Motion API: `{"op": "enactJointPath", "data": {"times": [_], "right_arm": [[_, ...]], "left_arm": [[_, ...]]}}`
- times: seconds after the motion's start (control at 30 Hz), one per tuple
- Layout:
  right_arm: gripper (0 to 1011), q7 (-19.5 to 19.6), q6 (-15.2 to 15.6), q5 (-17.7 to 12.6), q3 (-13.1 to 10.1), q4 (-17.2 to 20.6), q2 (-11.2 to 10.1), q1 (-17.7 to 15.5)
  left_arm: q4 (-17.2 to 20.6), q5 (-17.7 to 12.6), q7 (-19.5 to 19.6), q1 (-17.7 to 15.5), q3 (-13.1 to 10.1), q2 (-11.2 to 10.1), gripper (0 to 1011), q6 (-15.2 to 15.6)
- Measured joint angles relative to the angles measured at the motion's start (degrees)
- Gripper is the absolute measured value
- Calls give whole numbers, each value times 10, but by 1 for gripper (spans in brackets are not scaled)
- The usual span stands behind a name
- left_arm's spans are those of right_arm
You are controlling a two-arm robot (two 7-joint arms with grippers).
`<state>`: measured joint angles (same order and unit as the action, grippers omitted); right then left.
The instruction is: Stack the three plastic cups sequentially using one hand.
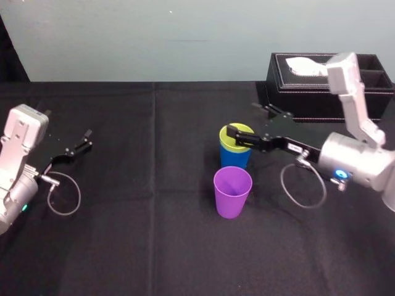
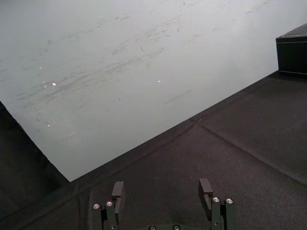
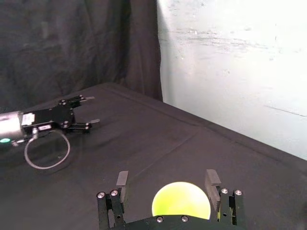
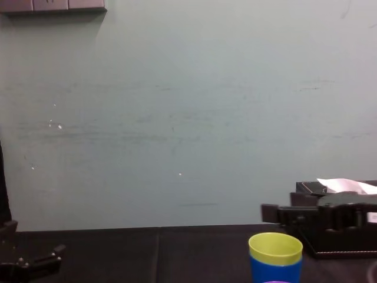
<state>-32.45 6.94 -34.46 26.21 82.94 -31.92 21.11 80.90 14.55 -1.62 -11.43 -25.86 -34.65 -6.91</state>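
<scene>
A: What's nearest?

B: Purple cup (image 1: 232, 192). Upright, mouth up, standing alone on the black cloth (image 1: 154, 246), front-centre.

A: And just behind it?

B: Blue cup (image 1: 235, 159), also upright, close behind the purple one but not touching it. The yellow-green cup (image 4: 275, 247) sits nested inside it, w/ only its upper band sticking out above the blue rim. So two are stacked and one is loose.

A: Right arm?

B: Comes in from the right side. The right gripper (image 3: 166, 179) is above the rim of the yellow-green cup, jaws wide, one finger over its mouth, the other off behind and to the right of it. In the wrist view there's a clear gap betw. one finger and the cup. The other finger is v. close to the rim, and I can't tell if it touches. Not clamped on it.

A: Left arm?

B: Parked far left, well apart from the cups. The left gripper (image 2: 162, 189) is low over the cloth, jaws spread wide, nothing betw. them.

A: Farthest back?

B: Black tissue box (image 1: 308, 80) at the rear right, behind the right arm, w/ a white tissue (image 1: 303, 64) poking out the top. Then the pale wall (image 1: 154, 37).
</scene>
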Motion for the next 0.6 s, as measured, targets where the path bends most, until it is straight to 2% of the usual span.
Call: {"op": "enactJointPath", "data": {"times": [0.2, 0.3, 0.37, 0.47, 0.5, 0.6], "right_arm": [[1004, 0, -6, -11, -20, 47, -42, -48], [1004, -6, -18, -16, -38, 75, -80, -91], [1004, -10, -27, -17, -44, 84, -95, -109], [1004, -18, -53, -9, -55, 105, -128, -156], [1004, -18, -53, -9, -55, 105, -128, -156], [1004, -24, -70, 2, -59, 113, -143, -184]], "left_arm": [[0, 0, 0, 0, 0, 0, 1011, 0], [0, 0, 0, 0, 0, 0, 1011, 0], [0, 0, 0, 0, 0, 0, 1011, 0], [0, 0, 0, 0, 0, 0, 1011, 0], [0, 0, 0, 0, 0, 0, 1011, 0], [0, 0, 0, 0, 0, 0, 1011, 0]]}}
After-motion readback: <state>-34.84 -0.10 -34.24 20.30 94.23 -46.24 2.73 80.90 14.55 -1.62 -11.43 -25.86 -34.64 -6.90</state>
